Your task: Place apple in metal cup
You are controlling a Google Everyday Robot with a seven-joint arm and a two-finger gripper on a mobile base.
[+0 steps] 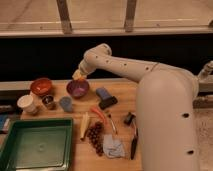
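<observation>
My gripper [79, 75] hangs above the back rim of the purple bowl [78, 89], at the end of the white arm that reaches in from the right. It is shut on a small pale yellow round thing, the apple [77, 76], which the fingers partly hide. The metal cup [48, 101], small and dark, stands on the wooden table to the lower left of the gripper, between a white cup [27, 103] and a grey-blue cup [65, 104].
An orange-red bowl [41, 86] sits at the back left. A green tray [35, 145] fills the front left. A corn cob [84, 125], carrot [98, 114], dark grapes [95, 137], blue cloth [114, 146], brush [106, 98] and black tools [132, 122] lie in the middle.
</observation>
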